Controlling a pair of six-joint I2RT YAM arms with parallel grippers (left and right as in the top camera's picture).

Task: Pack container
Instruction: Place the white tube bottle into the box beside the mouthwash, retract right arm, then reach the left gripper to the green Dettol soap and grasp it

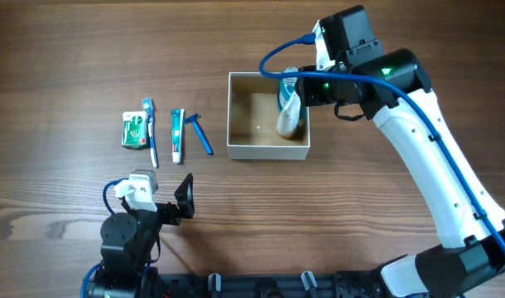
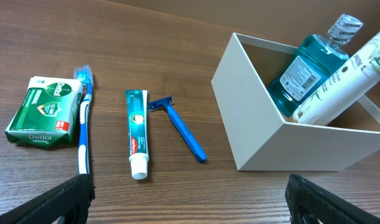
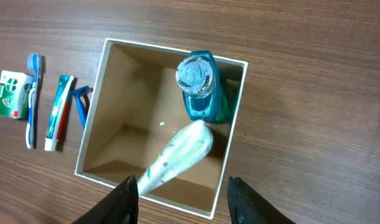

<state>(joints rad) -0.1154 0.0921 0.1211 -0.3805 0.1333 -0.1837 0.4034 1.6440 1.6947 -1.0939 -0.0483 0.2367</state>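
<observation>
The container (image 1: 267, 151) is a square white box with a tan inside, at the table's middle. In it a blue mouthwash bottle (image 1: 287, 85) stands at the far right corner and a white tube (image 1: 290, 117) leans beside it. My right gripper (image 3: 184, 202) is open and empty, hovering over the container's right side, above the tube (image 3: 177, 155) and the bottle (image 3: 199, 84). My left gripper (image 2: 190, 199) is open and empty near the table's front edge, facing the container (image 2: 252, 124) and the loose toiletries.
Left of the container lie a green soap box (image 1: 134, 130), a blue toothbrush (image 1: 151, 132), a toothpaste tube (image 1: 178, 135) and a blue razor (image 1: 200, 132). They also show in the left wrist view, the soap box (image 2: 43, 112) leftmost.
</observation>
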